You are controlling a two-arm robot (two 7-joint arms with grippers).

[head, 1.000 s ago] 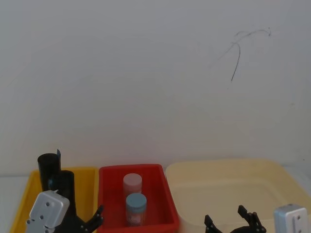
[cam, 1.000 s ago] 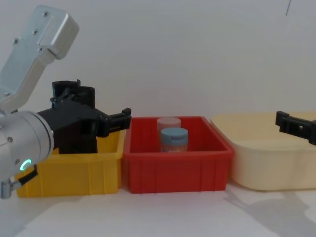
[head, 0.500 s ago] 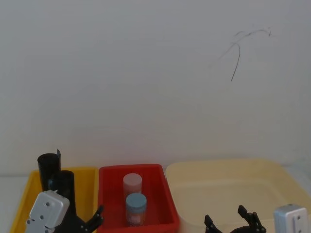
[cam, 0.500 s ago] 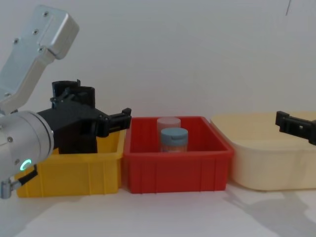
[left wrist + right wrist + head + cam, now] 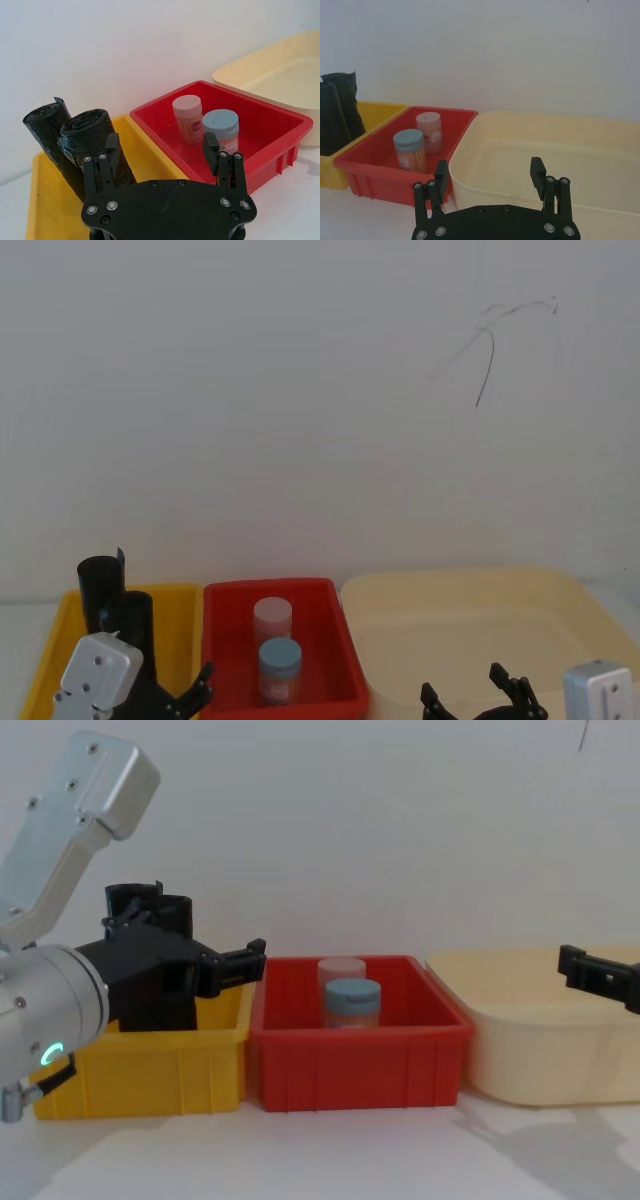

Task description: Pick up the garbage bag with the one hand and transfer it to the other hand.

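Note:
The garbage bag [image 5: 90,142] is a thick crinkly black roll standing in the yellow bin [image 5: 45,200], with a slimmer black roll [image 5: 45,127] beside it. It also appears as the garbage bag [image 5: 132,618] and the garbage bag [image 5: 176,912]. My left gripper [image 5: 160,150], on the wrist with the green ring light, is open just in front of the bin. The bag stands behind one finger [image 5: 111,150], not between the two. This left gripper [image 5: 180,942] holds nothing. My right gripper [image 5: 488,170] hovers open in front of the cream tub, also seen as the right gripper [image 5: 463,685].
A red bin [image 5: 360,1060] in the middle holds a pink-lidded jar [image 5: 272,618] and a blue-lidded jar [image 5: 280,665]. A large cream tub [image 5: 530,1050] stands on the right. The three containers stand side by side against a white wall.

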